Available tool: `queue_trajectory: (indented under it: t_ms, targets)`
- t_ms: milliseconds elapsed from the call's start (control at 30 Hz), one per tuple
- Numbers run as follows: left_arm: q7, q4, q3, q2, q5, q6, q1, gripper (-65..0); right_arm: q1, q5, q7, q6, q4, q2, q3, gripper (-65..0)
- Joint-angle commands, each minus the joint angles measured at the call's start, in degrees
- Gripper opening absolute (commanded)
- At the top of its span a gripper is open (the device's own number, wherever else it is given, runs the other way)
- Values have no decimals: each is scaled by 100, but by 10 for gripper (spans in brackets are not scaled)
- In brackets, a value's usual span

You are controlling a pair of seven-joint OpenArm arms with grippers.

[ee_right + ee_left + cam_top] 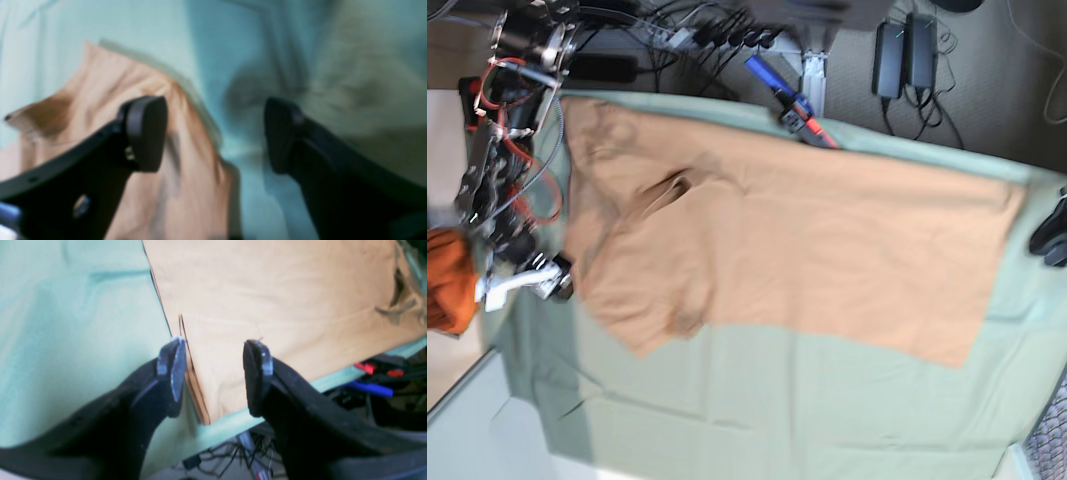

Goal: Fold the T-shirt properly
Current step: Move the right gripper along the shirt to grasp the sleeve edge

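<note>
The T-shirt [797, 240] lies spread flat across the pale green cloth [757, 410], collar toward nine o'clock. Both grippers' jaws stand apart, holding nothing: left gripper [213, 376] over the hem corner, right gripper [215, 133] seemingly above a sleeve. Cables [697, 35] crowd twelve o'clock.

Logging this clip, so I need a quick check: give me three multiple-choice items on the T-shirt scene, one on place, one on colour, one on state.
1. The T-shirt lies on:
A. a pale green cloth
B. a bare wooden floor
C. a blue tray

2. The T-shirt is:
A. navy
B. peach-tan
C. white

3. The left gripper is:
A. shut on a sleeve
B. out of view
C. open at the shirt's corner

Answers: 1 A, green fabric shows around the shirt; 2 B, all views show that colour; 3 C, its fingers stand apart, gripping nothing.
</note>
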Motion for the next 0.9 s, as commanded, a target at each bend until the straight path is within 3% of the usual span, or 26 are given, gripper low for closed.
queue_trajectory:
  t_ms: [0,133,233,300,500,667,867]
  targets:
    - [-136,76,-59,-127,-101,-52,-39,-332,323,-15,133,549,-120,96,-151,-205]
    - [-188,72,-59,-125,-15,-52,-39,-332,664,-81,162,702,-584,63,-852,-205]
    - [-706,72,-46,-129,557,-52,-42,-332,695,-81,162,721,-566,-13,-1241,-205]
    - [-942,46,-37,-127,896,-52,-42,-332,688,-103,149,721,-514,-85,-1342,-205]
    - [-1386,-557,-28,-125,933,-52,-192,-332,691,-94,31,719,-326,-203,-1344,-205]
    - [-1696,-1681,424,-125,999,-52,-1191,-332,686,-94,-55,721,-321,-199,-1344,-205]
    - [-2210,-3224,1821,107,1523,-52,-2841,-332,686,-98,-103,721,-321,-199,-1344,-205]
